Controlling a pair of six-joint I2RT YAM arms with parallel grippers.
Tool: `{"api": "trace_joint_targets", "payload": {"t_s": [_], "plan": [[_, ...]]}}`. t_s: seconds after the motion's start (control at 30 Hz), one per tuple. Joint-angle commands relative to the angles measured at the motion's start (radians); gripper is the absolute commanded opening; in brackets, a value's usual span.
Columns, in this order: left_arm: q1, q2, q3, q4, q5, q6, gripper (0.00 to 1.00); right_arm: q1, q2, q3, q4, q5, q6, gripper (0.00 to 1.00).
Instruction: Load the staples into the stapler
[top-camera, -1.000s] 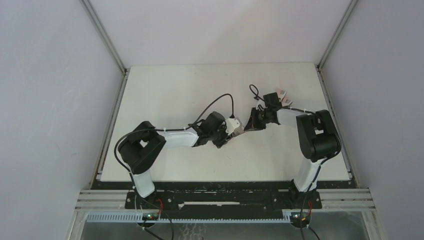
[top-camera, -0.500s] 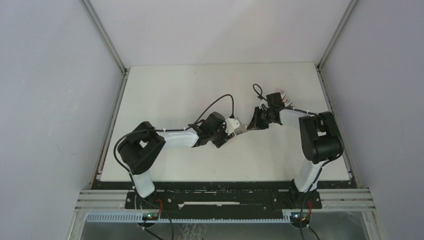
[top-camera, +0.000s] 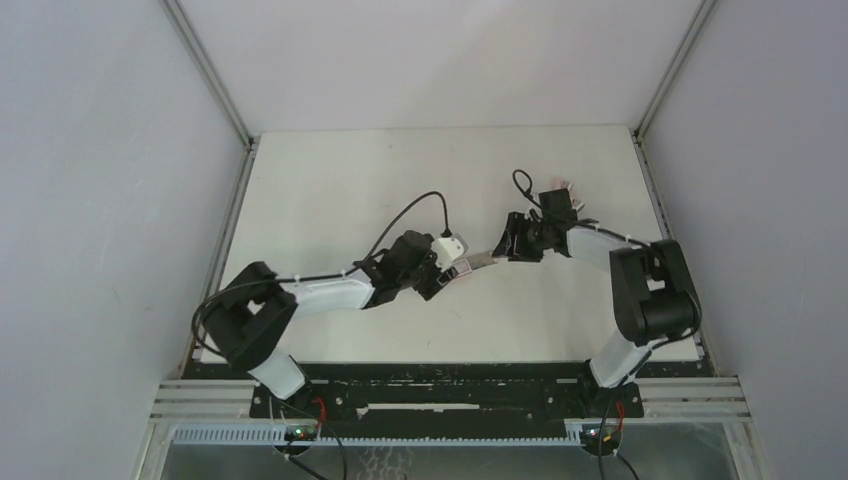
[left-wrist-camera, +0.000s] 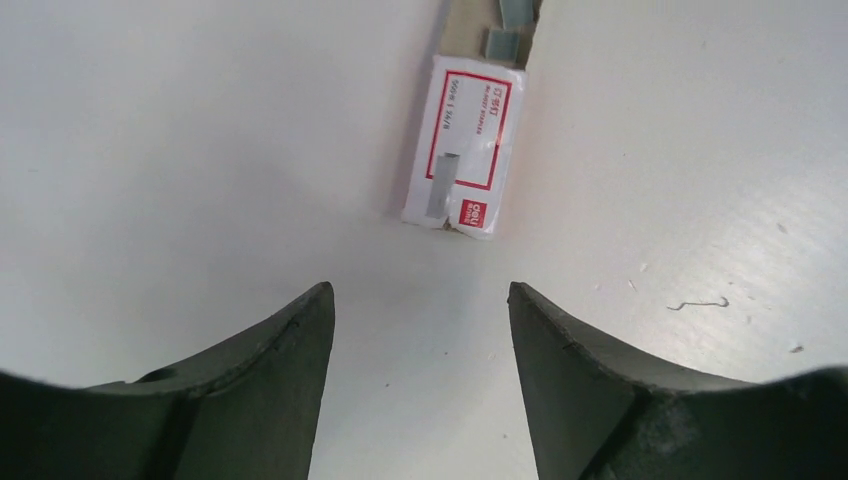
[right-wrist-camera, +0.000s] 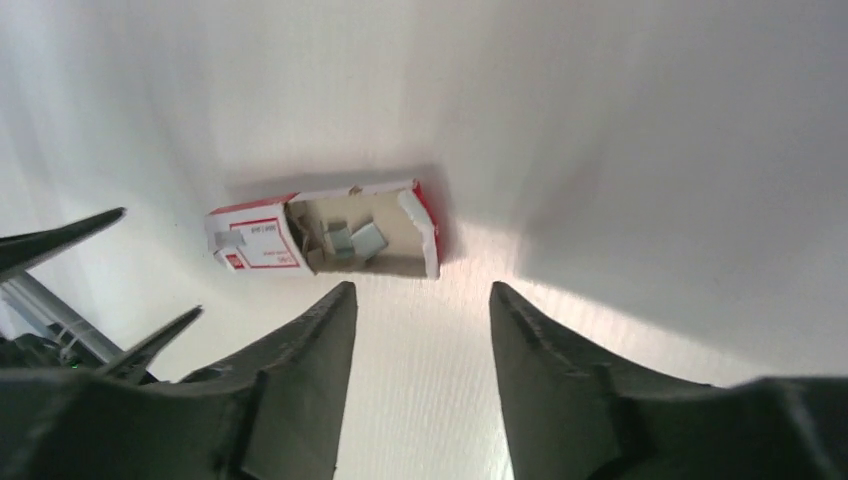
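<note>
Right hand (right-wrist-camera: 419, 296) opened; staples (right-wrist-camera: 352, 240) just ahead.

Top looks down; both wrist views closely share, seemingly, staples box (left-wrist-camera: 463, 150).

The right gripper (right-wrist-camera: 420, 290) hangs over the white table (right-wrist-camera: 620, 150), its dark jaws spread with nothing between them. Just beyond the tips lies a small red-labelled box (right-wrist-camera: 255, 245), its tray open and holding loose grey staples (right-wrist-camera: 352, 240). The left gripper (right-wrist-camera: 160, 260) shows at the left edge, tips apart.
</note>
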Motion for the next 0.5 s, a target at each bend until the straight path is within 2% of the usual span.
{"api": "trace_joint_targets", "payload": {"t_s": [0.0,0.1,0.17,0.23,0.33,0.47], "plan": [[-0.003,-0.2,-0.067,0.157,-0.054,-0.106,0.69,-0.008,-0.193,-0.039,0.067,0.111,-0.007,0.54],[-0.002,-0.401,-0.062,0.114,-0.139,-0.271,0.71,-0.008,-0.316,-0.061,0.041,0.261,-0.018,0.61],[0.009,-0.536,-0.032,0.016,-0.197,-0.402,0.79,-0.011,-0.382,-0.061,0.006,0.403,-0.03,0.67],[0.049,-0.664,0.013,-0.105,-0.183,-0.523,0.89,-0.032,-0.425,-0.055,-0.014,0.492,-0.036,0.73],[0.184,-0.831,0.036,-0.231,-0.071,-0.654,1.0,-0.102,-0.41,-0.006,-0.053,0.531,-0.015,0.76],[0.426,-0.971,0.033,-0.365,0.165,-0.721,1.0,-0.169,-0.282,0.123,-0.136,0.562,0.001,0.77]]}}
